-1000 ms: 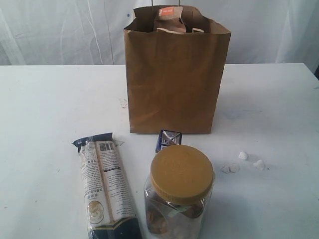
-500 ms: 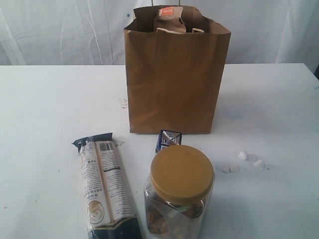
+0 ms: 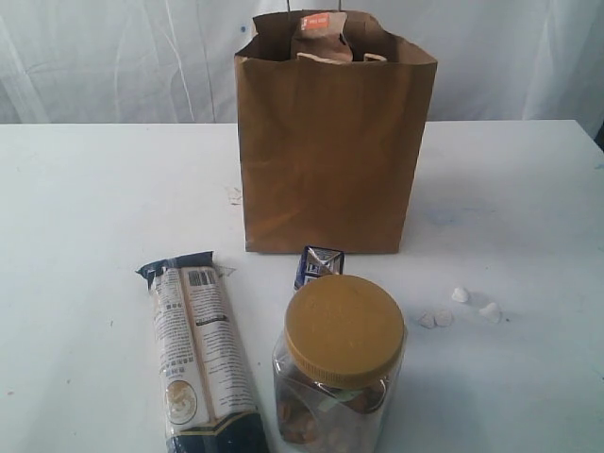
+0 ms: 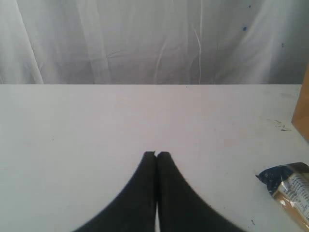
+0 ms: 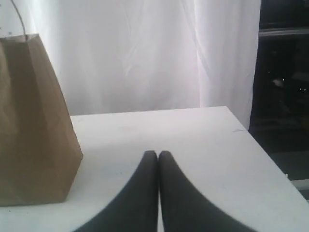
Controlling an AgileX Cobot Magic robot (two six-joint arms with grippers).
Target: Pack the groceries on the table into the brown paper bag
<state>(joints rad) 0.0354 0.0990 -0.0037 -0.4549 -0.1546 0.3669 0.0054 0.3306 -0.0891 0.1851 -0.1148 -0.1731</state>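
The pouch (image 3: 319, 33) is already lodged in the bag (image 3: 330, 151); the packet (image 3: 200, 354), carton (image 3: 318, 262) and jar (image 3: 340, 377) are left on the table (image 3: 94, 208). The left gripper (image 4: 157, 154) and right gripper (image 5: 158, 153) are pressed closed, nothing held

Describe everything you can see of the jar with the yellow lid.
The jar looks like clear plastic, with a wide mustard-yellow screw lid closed on top and brown pieces inside. It stands upright on the white table, nearest the exterior camera, with its base cut off by the frame. A small blue-white carton sits just behind it and a long packet lies close on its left. Contact with either cannot be told.
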